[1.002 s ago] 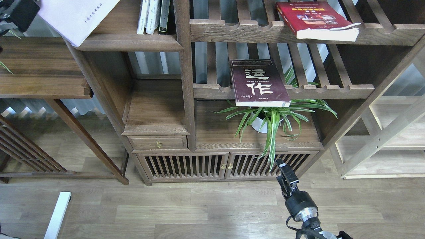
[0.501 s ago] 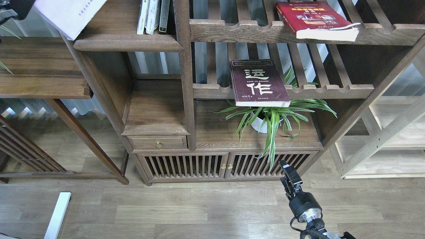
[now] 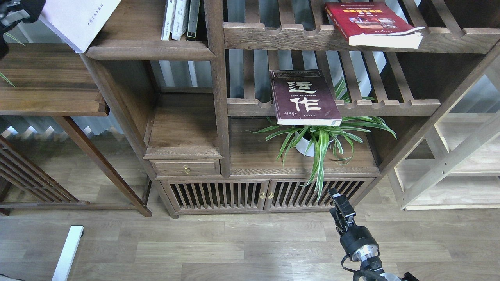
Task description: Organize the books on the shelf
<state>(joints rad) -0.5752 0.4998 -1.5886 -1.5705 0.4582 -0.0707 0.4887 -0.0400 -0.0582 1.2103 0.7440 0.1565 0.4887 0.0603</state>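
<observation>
Books wait apart: my left pincer (image 3: 17,13), at eleven o'clock, grips the lavender-white book (image 3: 76,19) tilted toward the shelf (image 3: 150,48). My right pincer (image 3: 340,205) idles at five; its gap I cannot tell.

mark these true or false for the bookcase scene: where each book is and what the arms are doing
1. The maroon book lies flat on a slatted rack, above the potted plant. True.
2. The red book stands upright among other books. False: it lies flat on the upper slatted rack.
3. The left end effector holds the pale book at the top left corner. True.
4. The right end effector grips the maroon book. False: it hangs low in front of the cabinet doors, holding nothing.
</observation>
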